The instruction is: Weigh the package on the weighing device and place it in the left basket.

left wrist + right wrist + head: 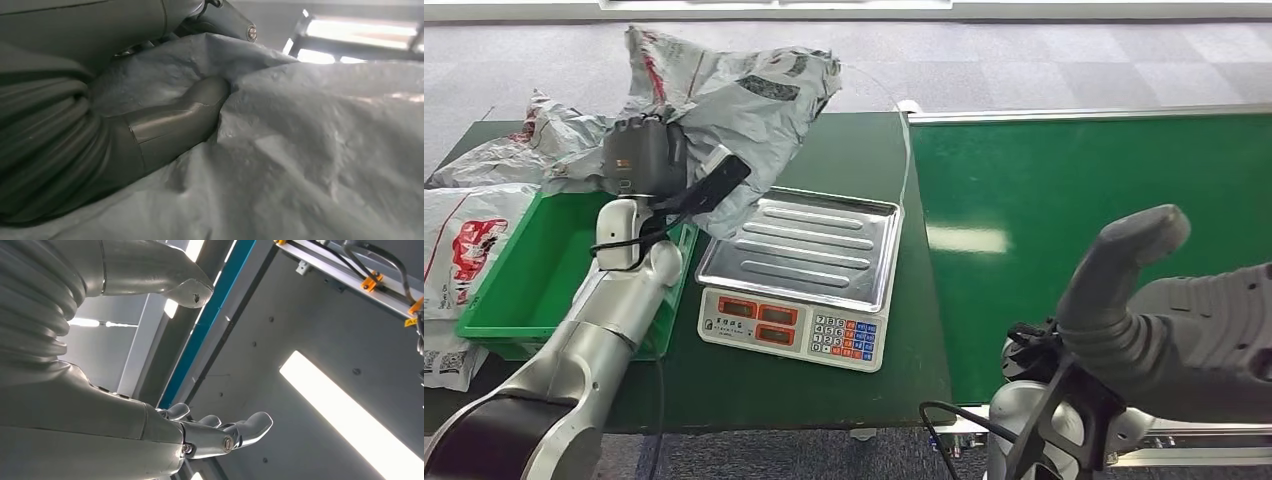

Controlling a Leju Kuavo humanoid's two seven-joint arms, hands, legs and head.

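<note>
Green belt (1114,230) covers the conveyor on the right side of the head view, with a silver rail along its far edge. Beside it on the left stands a dark green table (864,150), and the two sit edge to edge. On the table's left part lies a green basket (519,270), open at the top, with the middle of its near side hidden behind the left arm. Just right of the basket rests the scale (799,275), a ribbed steel tray over a white front panel with red displays and coloured keys.

Grey and crumpled, the package (734,110) is held up above the table's far side, over the gap between basket and scale, its lower edge hanging near the tray's far left corner. The left hand (649,160) grips it from the near side; in the left wrist view the thick grey thumb (175,120) presses into the wrinkled plastic (310,160). More bags (469,250), white and grey with red print, lie heaped at the table's left end, beside and behind the basket.

The right hand (1154,300) is raised close to the camera at the lower right, over the belt's near edge. In the right wrist view its fingers (235,430) are spread apart and hold nothing, with ceiling lights beyond them.
</note>
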